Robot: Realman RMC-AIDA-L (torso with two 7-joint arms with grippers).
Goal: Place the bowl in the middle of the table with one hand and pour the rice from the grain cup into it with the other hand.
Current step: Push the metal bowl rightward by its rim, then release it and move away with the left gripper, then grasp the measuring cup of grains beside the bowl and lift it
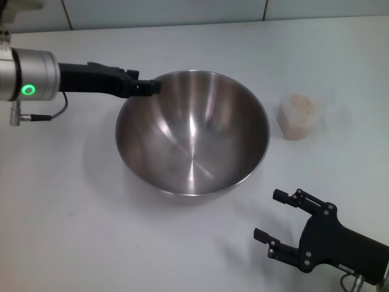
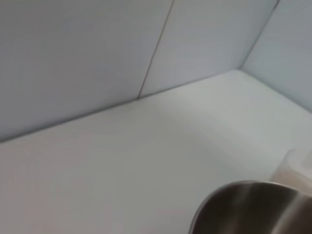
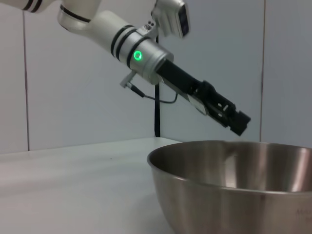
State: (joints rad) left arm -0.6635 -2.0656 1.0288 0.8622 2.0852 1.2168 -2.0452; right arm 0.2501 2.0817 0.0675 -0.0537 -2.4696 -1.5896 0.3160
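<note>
The big steel bowl (image 1: 191,140) stands upright near the middle of the white table (image 1: 67,219). Nothing lies inside it. My left gripper (image 1: 152,87) is at the bowl's far-left rim; in the right wrist view, the left gripper (image 3: 240,124) hangs a little above the rim of the bowl (image 3: 234,185). The clear grain cup (image 1: 298,118) stands to the right of the bowl, filled with beige rice (image 1: 301,104). My right gripper (image 1: 267,214) is open and empty at the front right, apart from both. The left wrist view shows part of the bowl (image 2: 248,209) and the cup (image 2: 295,168).
A pale panelled wall (image 1: 182,12) runs along the table's far edge. A thin black cable (image 1: 45,115) loops under the left arm's wrist. Bare tabletop lies in front of the bowl and to its left.
</note>
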